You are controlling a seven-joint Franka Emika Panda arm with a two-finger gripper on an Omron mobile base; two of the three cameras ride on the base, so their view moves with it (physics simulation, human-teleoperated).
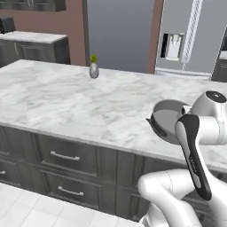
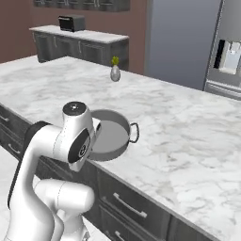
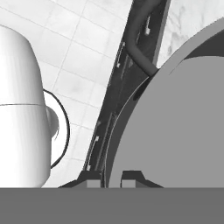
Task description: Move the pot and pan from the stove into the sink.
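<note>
The wide, shallow grey metal pot (image 2: 109,136) hangs tilted, its thin wall pinched between the clenched fingers (image 3: 113,178); rigid, probably heavy and slippery, it could swing.

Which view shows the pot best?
Right base view: the pot shows mostly, tilted, with rim, floor and one loop handle. Left base view shows part of it behind the arm. Hand view shows its wall close up between the pincer fingertips.
</note>
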